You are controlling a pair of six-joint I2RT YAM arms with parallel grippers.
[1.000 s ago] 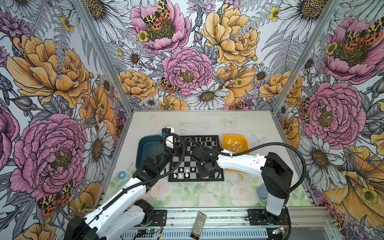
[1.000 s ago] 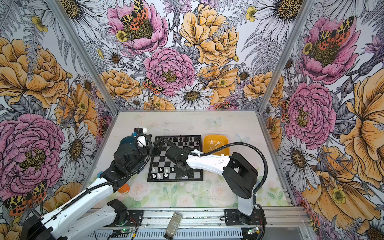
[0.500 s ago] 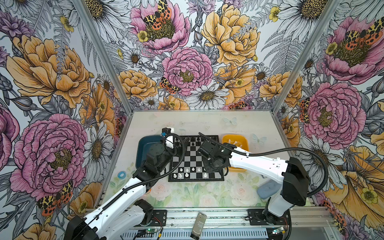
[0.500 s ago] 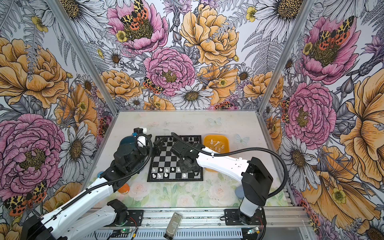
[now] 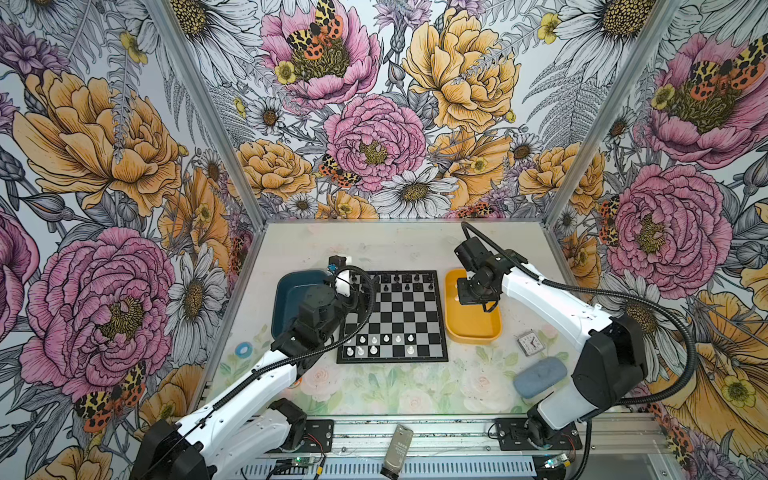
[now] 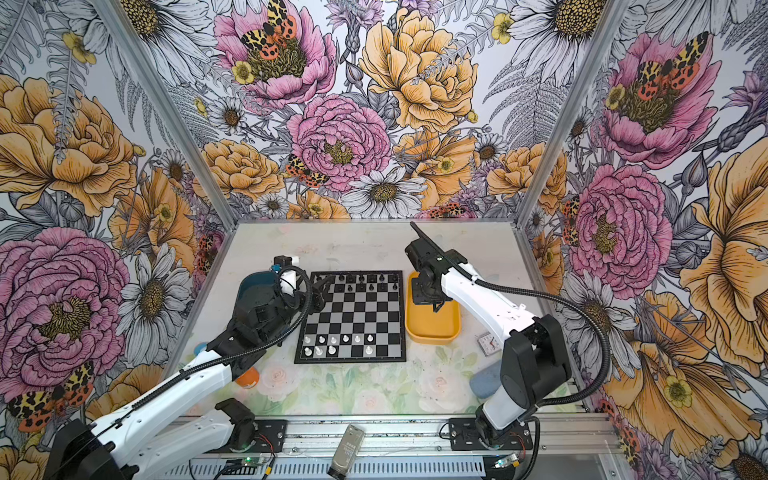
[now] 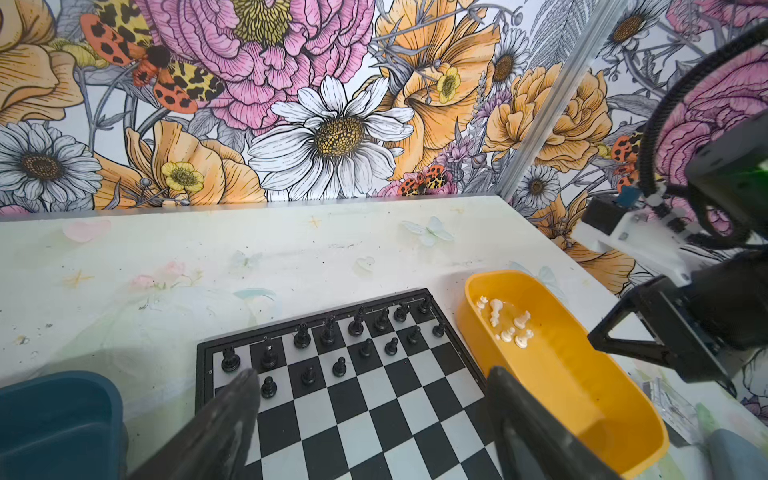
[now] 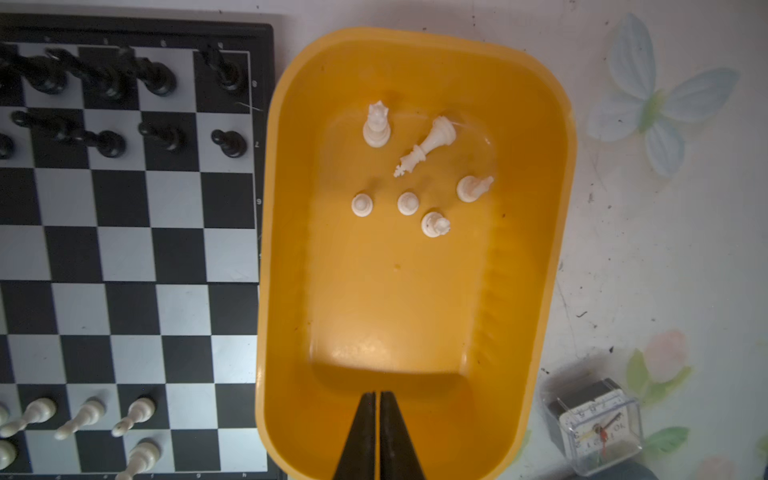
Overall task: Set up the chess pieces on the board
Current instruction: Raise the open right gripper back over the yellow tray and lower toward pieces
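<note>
Overhead, the board (image 5: 401, 309) lay flat at the middle of the table (image 5: 374, 245), its sides square to the table's edges. Black pieces (image 5: 399, 282) filled the two rows along the board's far edge. Several white chess pieces (image 5: 374, 340) stood upright in the two rows along its near edge, mostly toward the near-left corner. A yellow tray (image 5: 473, 332) sat just beside the board's right edge, and a blue tray (image 5: 291, 299) sat beside its left edge.

The right gripper (image 8: 377, 397) hung above the yellow tray with its fingers pressed flat together and nothing between them. Six more white pieces were grouped at the far end of the tray: a crowned piece (image 8: 376, 124) standing upright, a king (image 8: 428, 145) lying on its side, two pawns (image 8: 361, 204) seen from above, and two others tipped over.

The left gripper (image 7: 372, 376) was held over the board near its far-left corner, fingers (image 7: 245, 395) spread wide and empty.

A small clear-cased clock (image 5: 527, 344) and a grey-blue pouch (image 5: 540, 376) lay toward the table's near-right corner, apart from the tray.
</note>
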